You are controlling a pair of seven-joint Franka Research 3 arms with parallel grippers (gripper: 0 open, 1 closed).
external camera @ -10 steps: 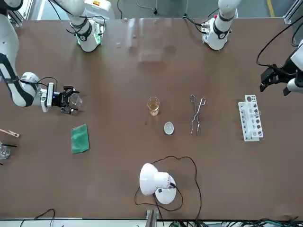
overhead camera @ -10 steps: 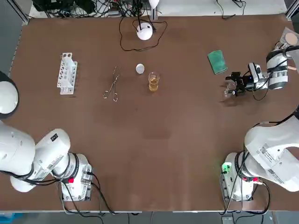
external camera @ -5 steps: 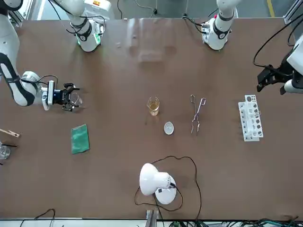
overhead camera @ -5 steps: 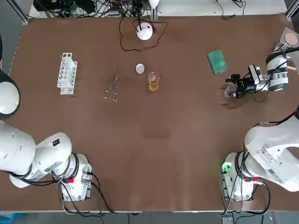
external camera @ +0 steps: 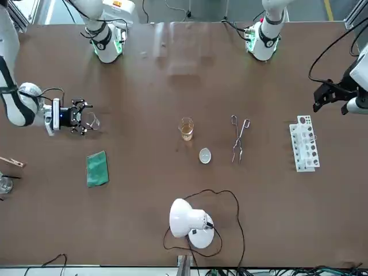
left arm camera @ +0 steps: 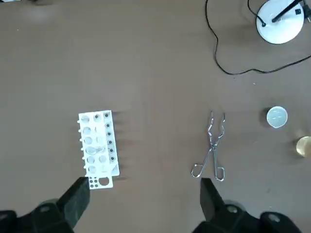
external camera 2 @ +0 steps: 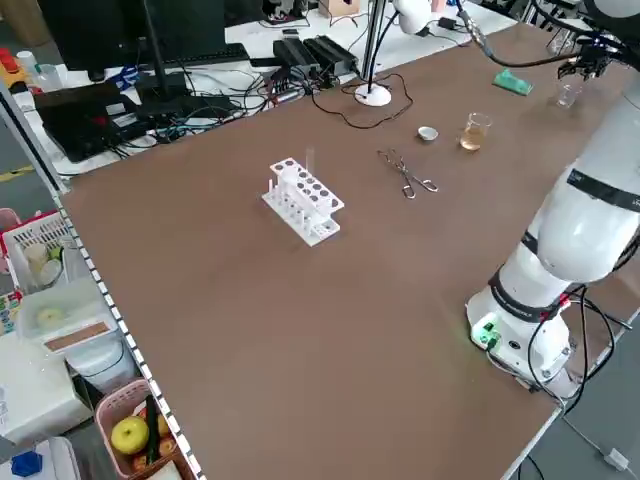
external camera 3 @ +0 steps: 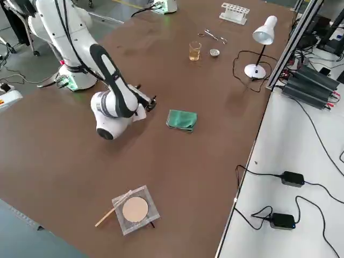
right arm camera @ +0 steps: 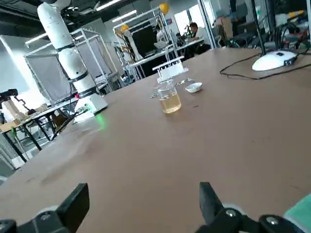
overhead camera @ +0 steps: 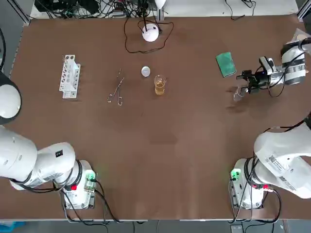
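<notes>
Small clear glass beaker (external camera: 93, 122) stands near the green folded cloth (external camera: 97, 168). The right gripper (external camera: 84, 117) hovers just beside it, fingers spread wide. This looks like a retreat; a grasp would need the fingers brought around the glass. The left gripper (external camera: 323, 99), also spread wide, idles well apart from the cloth.

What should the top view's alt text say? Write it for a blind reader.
The right gripper is open beside a small clear glass near the table's right edge, by a green cloth. Toward the left are a beaker of amber liquid, white dish, tongs and test-tube rack; the left arm is at that edge.
</notes>
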